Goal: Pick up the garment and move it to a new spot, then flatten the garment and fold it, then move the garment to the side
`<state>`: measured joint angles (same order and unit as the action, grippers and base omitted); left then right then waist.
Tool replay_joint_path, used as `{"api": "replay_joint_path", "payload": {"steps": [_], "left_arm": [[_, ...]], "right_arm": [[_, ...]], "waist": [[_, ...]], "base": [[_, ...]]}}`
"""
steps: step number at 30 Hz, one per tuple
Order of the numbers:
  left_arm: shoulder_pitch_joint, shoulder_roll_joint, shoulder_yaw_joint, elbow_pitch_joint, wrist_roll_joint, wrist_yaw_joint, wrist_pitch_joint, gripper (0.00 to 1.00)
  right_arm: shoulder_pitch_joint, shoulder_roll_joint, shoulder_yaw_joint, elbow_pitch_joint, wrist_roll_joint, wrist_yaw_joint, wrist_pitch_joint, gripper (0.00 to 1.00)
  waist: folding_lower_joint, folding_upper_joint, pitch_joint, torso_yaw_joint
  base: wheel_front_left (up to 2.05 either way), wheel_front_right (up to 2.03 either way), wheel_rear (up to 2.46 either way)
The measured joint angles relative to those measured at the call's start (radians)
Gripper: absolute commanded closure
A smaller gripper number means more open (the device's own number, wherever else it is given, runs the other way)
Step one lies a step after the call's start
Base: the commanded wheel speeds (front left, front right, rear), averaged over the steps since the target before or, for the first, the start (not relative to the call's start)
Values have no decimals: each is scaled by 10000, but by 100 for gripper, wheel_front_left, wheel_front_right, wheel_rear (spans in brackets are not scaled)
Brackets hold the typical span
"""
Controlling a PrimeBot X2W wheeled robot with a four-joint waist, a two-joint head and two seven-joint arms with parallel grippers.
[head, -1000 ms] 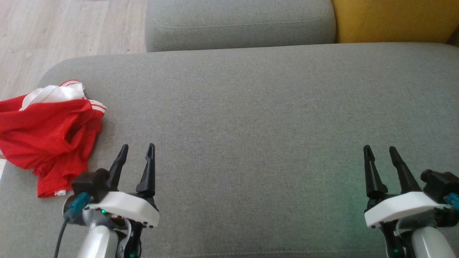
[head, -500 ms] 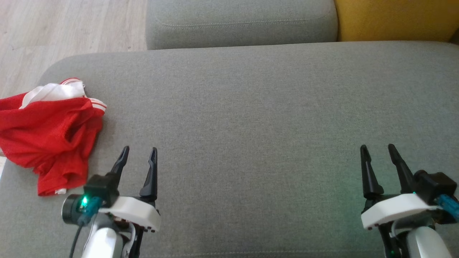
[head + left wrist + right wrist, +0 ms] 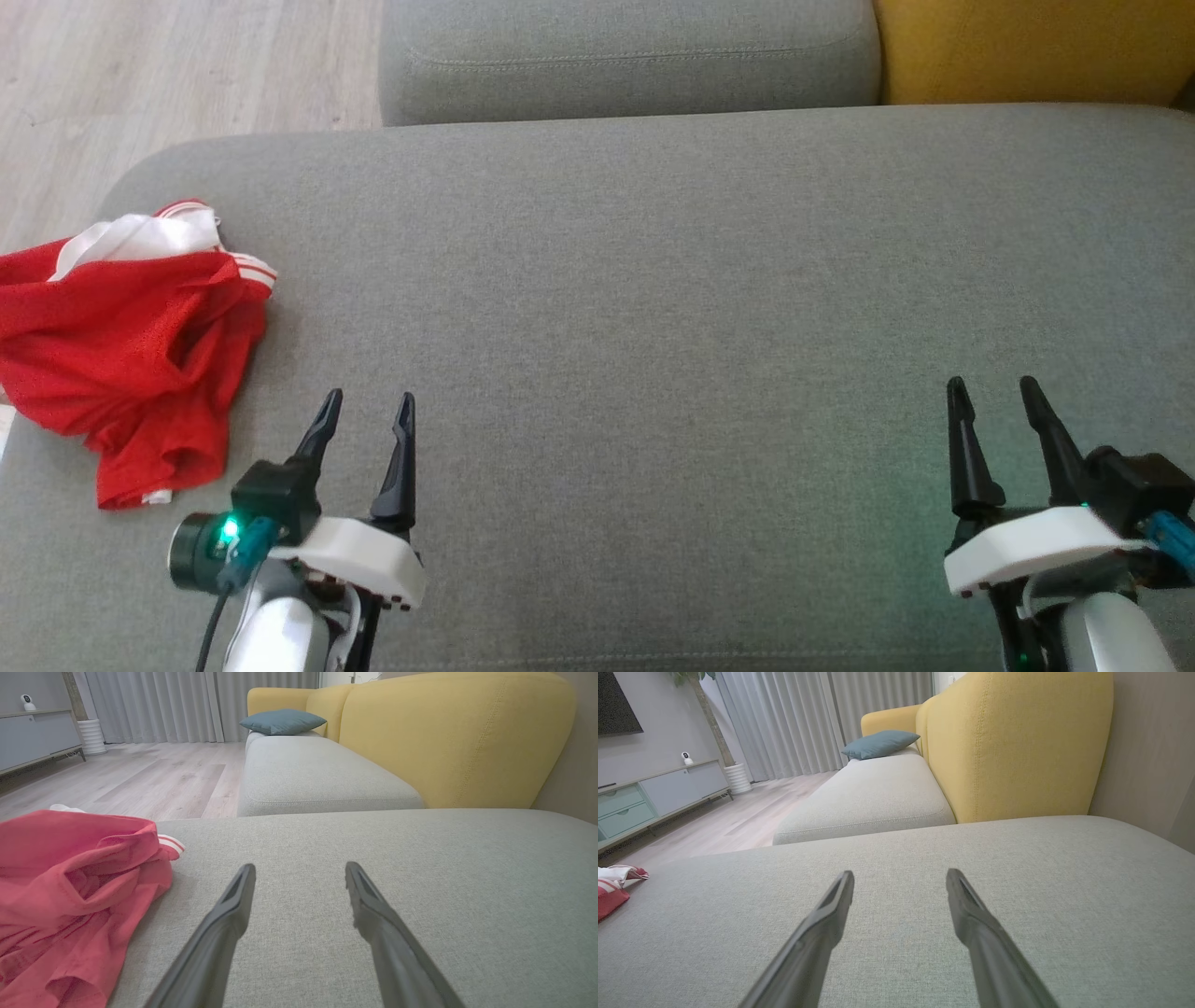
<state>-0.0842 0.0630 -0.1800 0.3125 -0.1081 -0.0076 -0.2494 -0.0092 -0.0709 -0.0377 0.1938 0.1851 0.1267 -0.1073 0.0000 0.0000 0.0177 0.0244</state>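
The garment is a crumpled red mesh piece with white trim, lying at the left end of the grey sofa cushion and hanging a little over its edge. It fills the lower left of the left wrist view as the garment, and a corner of the garment shows at the far left of the right wrist view. My left gripper hovers open just right of it, fingers empty. At the lower right, far from the cloth, my right gripper is open too, empty.
A second grey seat cushion lies beyond the one in front, with a yellow backrest to the right. Wood floor lies off the cushion's left edge. A blue pillow rests far down the sofa.
The left gripper has drawn back slightly toward the bottom of the head view and turned a little. The right gripper and the garment stay where they were.
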Motion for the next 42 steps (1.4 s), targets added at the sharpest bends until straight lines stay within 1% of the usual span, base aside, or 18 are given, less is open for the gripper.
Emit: {"api": "replay_joint_path", "payload": {"steps": [17, 23, 29, 32, 34, 42], "left_arm": [[0, -35, 240, 17, 15, 8, 0, 0], [-3, -52, 284, -54, 111, 94, 0, 0], [-29, -67, 378, -330, 111, 207, 0, 0], [-35, -81, 487, -430, 111, 251, 0, 0], [-52, -82, 654, -539, 111, 270, 0, 0], [-56, -90, 826, -702, 217, 339, -2, 0]], "right_arm": [[-1, 6, 6, 98, -38, 0, -75, 0], [-1, 4, 98, 15, -107, 0, -73, 0], [-3, -8, 347, -535, -107, 0, 31, 0], [-4, -10, 422, -851, -123, 0, 171, 0], [-7, -15, 577, -1122, -121, 0, 343, 0], [-8, -21, 769, -1467, -123, 0, 581, 0]], "waist": [[0, 0, 4, 69], [0, 0, 39, 259], [0, 0, 123, 804], [0, 0, 172, 1177], [0, 0, 228, 1582], [0, 0, 352, 2544]], "base": [[0, 0, 0], [0, 0, 0], [0, 0, 0], [0, 0, 0], [0, 0, 0], [0, 0, 0]]}}
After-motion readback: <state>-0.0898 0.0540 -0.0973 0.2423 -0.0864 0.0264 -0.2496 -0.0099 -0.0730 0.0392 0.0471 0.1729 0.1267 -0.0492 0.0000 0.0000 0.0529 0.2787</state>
